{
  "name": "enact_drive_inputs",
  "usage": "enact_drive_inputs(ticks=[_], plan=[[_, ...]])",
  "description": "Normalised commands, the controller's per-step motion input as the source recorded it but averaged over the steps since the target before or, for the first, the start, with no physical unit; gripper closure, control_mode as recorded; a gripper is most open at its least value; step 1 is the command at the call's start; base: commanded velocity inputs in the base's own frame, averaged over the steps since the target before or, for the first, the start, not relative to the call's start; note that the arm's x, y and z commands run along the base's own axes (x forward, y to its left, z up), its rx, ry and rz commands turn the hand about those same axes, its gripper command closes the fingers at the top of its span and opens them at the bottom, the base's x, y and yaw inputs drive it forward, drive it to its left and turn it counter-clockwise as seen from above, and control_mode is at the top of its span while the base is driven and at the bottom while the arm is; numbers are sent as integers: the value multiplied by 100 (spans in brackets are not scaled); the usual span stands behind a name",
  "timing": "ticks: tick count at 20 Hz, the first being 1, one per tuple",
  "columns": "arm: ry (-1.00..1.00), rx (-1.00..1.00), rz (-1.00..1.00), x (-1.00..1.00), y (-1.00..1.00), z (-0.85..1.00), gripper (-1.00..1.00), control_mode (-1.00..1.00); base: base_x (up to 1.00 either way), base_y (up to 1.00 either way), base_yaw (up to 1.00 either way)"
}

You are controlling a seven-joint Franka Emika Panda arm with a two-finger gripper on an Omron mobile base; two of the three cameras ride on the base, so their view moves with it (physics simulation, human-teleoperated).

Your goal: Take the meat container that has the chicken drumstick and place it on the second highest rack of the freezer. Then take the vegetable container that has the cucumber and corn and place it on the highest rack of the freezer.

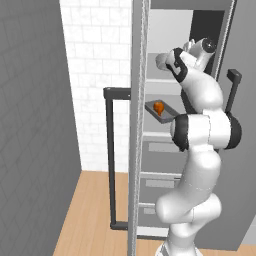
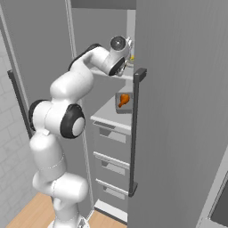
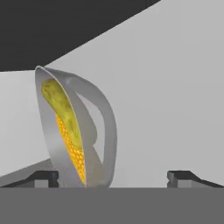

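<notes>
A grey vegetable container (image 3: 76, 131) is seen edge-on just beyond the gripper (image 3: 113, 176), whose tips are spread apart. A green cucumber (image 3: 61, 105) and yellow corn (image 3: 72, 151) lie inside; the container apparently rests on the freezer's (image 1: 137, 150) highest rack (image 2: 107, 74).

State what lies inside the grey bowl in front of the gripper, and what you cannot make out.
Inside the bowl lie the green cucumber and the yellow corn, side by side. The bowl's rim hides their far sides and its bottom.
</notes>
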Motion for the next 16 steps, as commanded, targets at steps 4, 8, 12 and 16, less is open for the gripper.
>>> enact_drive_inputs(ticks=[4,8,12,16], plan=[[-2,0,0,-41,18,5,-100,-100,0,0,0],[2,0,1,-62,8,23,-100,-100,0,0,0],[15,-2,1,-99,1,8,-100,-100,0,0,0],[21,-5,0,-100,10,1,-100,-100,0,0,0]])
